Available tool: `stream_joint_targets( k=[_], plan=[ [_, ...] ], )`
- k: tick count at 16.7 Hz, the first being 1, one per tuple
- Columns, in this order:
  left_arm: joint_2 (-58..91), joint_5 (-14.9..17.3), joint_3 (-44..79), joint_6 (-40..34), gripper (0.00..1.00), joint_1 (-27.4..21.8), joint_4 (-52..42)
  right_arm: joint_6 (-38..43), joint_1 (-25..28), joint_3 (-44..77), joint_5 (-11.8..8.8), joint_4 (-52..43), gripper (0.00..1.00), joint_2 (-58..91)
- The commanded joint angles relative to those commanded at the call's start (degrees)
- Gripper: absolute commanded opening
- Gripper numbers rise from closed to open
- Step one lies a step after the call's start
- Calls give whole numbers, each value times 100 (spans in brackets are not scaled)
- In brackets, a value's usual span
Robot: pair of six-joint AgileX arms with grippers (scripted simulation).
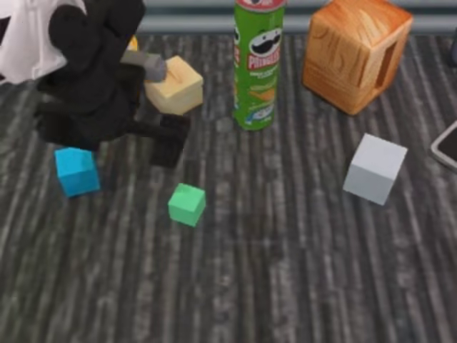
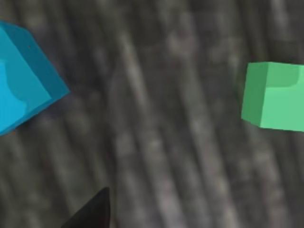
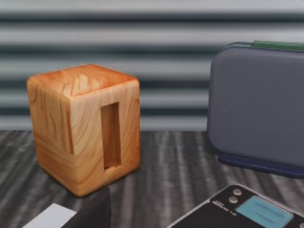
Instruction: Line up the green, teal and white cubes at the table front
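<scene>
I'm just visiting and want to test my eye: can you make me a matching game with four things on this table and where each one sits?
Things:
1. teal cube
2. green cube
3. white cube
4. chips can

Places:
A. on the table's right side, in front of the orange wooden box
B. standing upright at the back, near the middle
C. at the left, partly under the left arm
D. left of centre, in front of the left pincer

Pairs: 1-C, 2-D, 3-A, 4-B
</scene>
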Motion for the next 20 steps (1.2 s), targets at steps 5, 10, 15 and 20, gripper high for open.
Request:
stream_joint_targets(
  k=[5,10,15,20],
  plan=[
    [1823,-1,1558,-111,100,-468,-958,0,0,0,0,0,100,0],
    [2386,-13,2102,-146,100,-616,-1246,0,0,0,0,0,100,0],
    [2381,-11,2072,-141,100,-589,-1215,0,0,0,0,0,100,0],
    [2738,-10,1569,-128,100,-601,-339,0,0,0,0,0,100,0]
  ],
)
